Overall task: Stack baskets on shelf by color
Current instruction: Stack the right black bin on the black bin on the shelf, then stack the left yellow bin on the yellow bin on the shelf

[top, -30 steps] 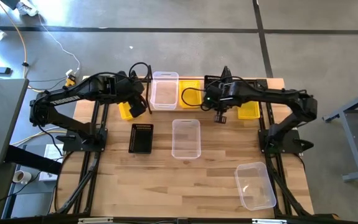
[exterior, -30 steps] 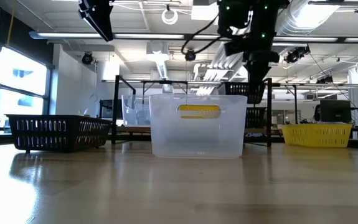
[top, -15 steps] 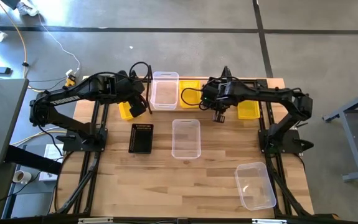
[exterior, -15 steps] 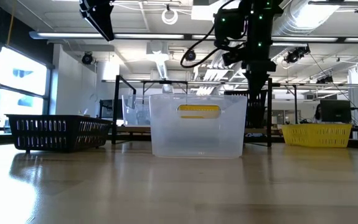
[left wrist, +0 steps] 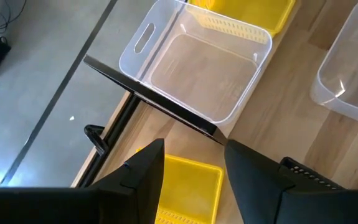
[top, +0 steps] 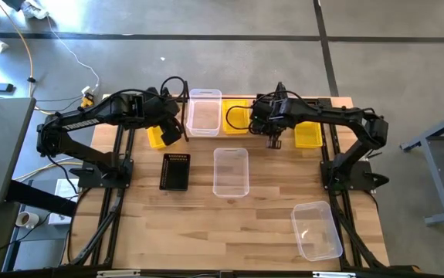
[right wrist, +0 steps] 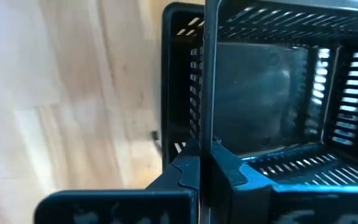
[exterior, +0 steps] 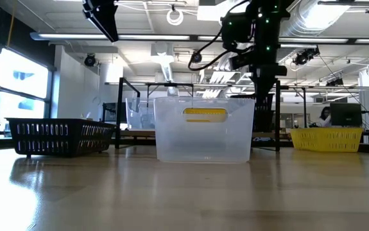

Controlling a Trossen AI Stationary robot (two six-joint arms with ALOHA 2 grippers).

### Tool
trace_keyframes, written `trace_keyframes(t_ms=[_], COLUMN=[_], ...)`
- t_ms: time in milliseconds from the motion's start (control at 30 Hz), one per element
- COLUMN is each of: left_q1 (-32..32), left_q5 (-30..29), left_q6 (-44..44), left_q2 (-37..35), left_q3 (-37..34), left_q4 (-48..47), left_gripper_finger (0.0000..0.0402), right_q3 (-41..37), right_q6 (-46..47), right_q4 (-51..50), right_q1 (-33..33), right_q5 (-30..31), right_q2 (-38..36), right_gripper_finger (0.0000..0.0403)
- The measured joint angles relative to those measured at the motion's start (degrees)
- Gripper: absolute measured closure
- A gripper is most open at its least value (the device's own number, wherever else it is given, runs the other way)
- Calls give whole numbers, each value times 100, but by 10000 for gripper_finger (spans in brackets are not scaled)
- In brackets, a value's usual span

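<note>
Shelf [top: 246, 99] runs along the table's [top: 229, 232] 12 o'clock edge; on it a clear basket [top: 204, 112] at the left end, a yellow basket [top: 235, 117] just beside it. Right gripper [top: 272, 137] sits at about 1 o'clock from table centre, arm stretched inward from its base, fingers clamped shut on the wall of a black perforated basket [right wrist: 272, 93] (wrist view shows the rim pinched between them), held at the shelf's front edge. Another yellow basket [top: 308, 136] lies beyond it toward 2 o'clock. Left gripper [top: 171, 133] hovers at 11 o'clock, fingers part open and holding nothing, above a third yellow basket [top: 155, 137]. Open wood at 6 o'clock; a black basket [top: 175, 171] at 9, a clear basket [top: 230, 171] at centre, another clear one [top: 316, 229] near the 4 o'clock corner.
</note>
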Motion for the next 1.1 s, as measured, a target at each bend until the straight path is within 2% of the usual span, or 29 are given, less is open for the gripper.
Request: trace_keyframes(t_ms=[200,400,567,767,900,1000,1100], left_q1=[0,0,0,0,0,0,0], left_q5=[-75,-85,-85,-76,134,294,367], left_q6=[0,0,0,0,0,-20,-407], left_q2=[1,0,1,-1,-1,-1,-1], left_q3=[0,0,2,2,0,0,1], left_q4=[25,24,22,14,1,-91,-295], left_gripper_finger=[243,243,243,243,243,243,243], right_q3=[0,0,184,515,544,544,546], right_q6=[-522,-409,-368,16,321,813,1387], right_q4=[165,127,-57,-321,-555,-695,-743], right_q1=[0,0,75,133,127,163,277], right_q5=[154,148,163,123,161,4,-248], right_q2=[0,-2,-11,-15,-15,-21,-25], right_gripper_finger=[379,332,325,325,325,325,325])
